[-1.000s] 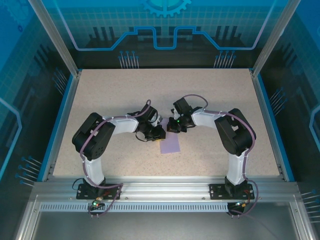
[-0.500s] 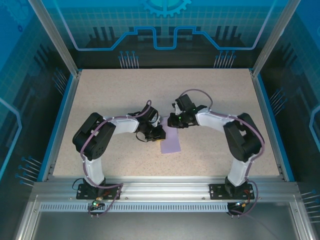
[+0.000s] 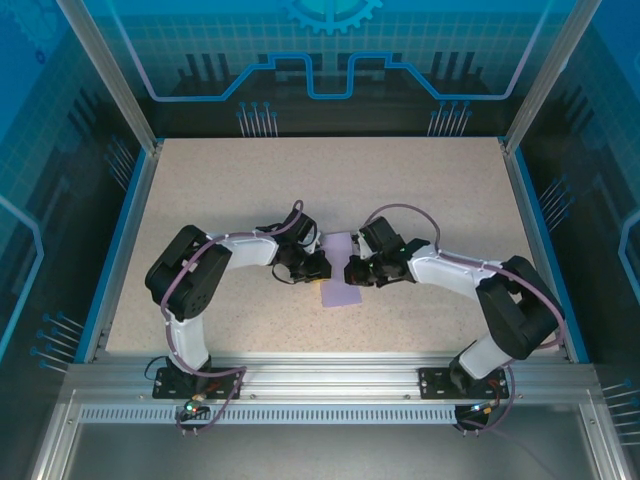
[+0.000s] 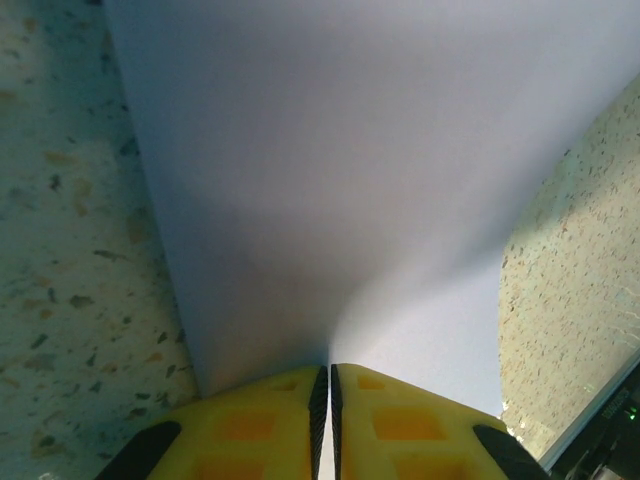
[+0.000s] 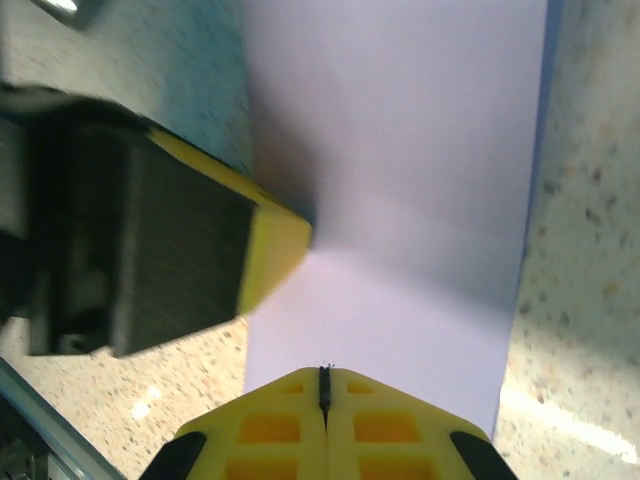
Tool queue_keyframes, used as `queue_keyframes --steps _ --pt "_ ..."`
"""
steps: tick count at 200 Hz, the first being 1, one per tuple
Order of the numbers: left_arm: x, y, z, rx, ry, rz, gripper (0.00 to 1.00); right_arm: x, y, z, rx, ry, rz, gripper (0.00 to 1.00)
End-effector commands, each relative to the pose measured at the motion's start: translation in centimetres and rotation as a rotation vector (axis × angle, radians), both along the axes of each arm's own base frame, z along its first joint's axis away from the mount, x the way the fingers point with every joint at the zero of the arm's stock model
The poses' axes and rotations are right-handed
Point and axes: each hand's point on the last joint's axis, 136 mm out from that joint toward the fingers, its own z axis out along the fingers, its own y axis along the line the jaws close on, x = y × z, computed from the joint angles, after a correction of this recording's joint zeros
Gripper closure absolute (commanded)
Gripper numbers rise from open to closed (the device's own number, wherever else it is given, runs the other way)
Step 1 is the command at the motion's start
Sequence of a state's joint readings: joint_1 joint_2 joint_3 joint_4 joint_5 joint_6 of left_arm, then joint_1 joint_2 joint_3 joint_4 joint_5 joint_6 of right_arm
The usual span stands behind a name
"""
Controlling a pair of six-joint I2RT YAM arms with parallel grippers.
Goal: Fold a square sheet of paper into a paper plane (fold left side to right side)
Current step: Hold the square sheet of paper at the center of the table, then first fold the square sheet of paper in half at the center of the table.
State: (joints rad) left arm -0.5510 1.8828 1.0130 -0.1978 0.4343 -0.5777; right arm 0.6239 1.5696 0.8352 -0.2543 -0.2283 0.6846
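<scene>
The lavender sheet (image 3: 341, 293) is found just below centre of the top view, on the speckled beige desk (image 3: 220, 190), wedged btw the two claws. The left claw (image 4: 330, 372) is on the sheet's left edge. In its wrist cam the yellow fingers (image 4: 250, 435) are seen almost together w/ paper visible in the slit, and the sheet is bowed up from there toward the top of the frame. The right claw (image 5: 323, 372) is closed tight on the paper's right edge. Whether it's pressed down can't be told. The desk is edged w/ blue rails (image 3: 128, 240), an aluminium frame (image 3: 330, 375) is seen along the bottom, and blue-tinted panels (image 3: 330, 50) w/ circuit graphics are seen at the top.
</scene>
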Motion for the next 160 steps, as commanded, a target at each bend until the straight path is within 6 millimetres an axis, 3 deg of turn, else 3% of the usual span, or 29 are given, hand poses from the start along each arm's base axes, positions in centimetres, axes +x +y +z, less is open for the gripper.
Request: queue_keyframes --steps 1,47,115,160 --pt "-2.0 1.6 -2.7 0.119 0.082 0.014 0.85 -1.4 0.0 -1.8 -0.021 0.092 0.007 0.96" --pt "-1.7 1.2 -1.7 0.099 0.067 0.011 0.85 -2.4 -0.8 -4.4 -0.094 0.167 0.0 0.97" --pt "0.8 -0.1 2.4 0.037 -0.027 -0.006 0.84 -4.0 -3.1 -6.6 -0.206 0.218 -0.013 0.99" --pt "2.1 -0.3 1.6 0.037 -0.036 0.0 0.86 -4.1 -3.1 -6.8 -0.209 0.223 -0.017 0.99"
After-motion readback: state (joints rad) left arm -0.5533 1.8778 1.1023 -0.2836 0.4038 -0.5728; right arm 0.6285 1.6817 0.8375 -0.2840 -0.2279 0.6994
